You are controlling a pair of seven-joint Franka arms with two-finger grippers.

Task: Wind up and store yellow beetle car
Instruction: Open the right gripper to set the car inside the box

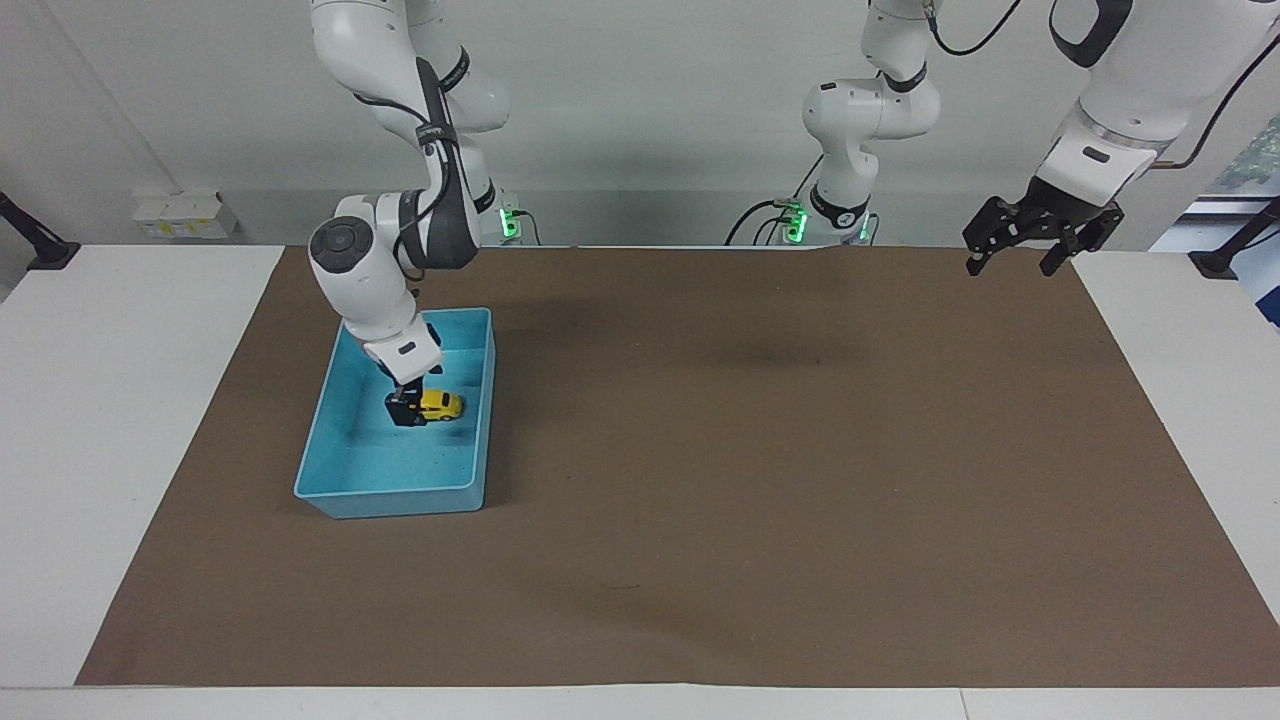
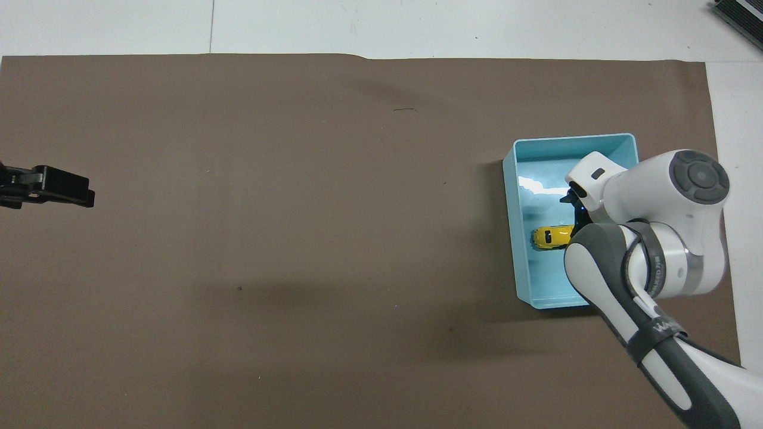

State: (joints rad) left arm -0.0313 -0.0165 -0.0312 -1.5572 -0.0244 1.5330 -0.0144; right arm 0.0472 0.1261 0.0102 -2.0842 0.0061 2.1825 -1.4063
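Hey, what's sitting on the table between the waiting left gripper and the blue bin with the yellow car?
Nothing: only bare brown mat lies between the left gripper and the blue bin, as the facing view shows.

wall (image 1: pixel 650 110): plain pale grey | table (image 1: pixel 120 420): white | mat (image 1: pixel 750 480): brown

Even, bright light from above; soft arm shadows lie on the brown mat (image 1: pixel 700 450). White glare streaks the bin (image 2: pixel 518 262) floor beside the right gripper (image 1: pixel 405 412). Focus sharp.
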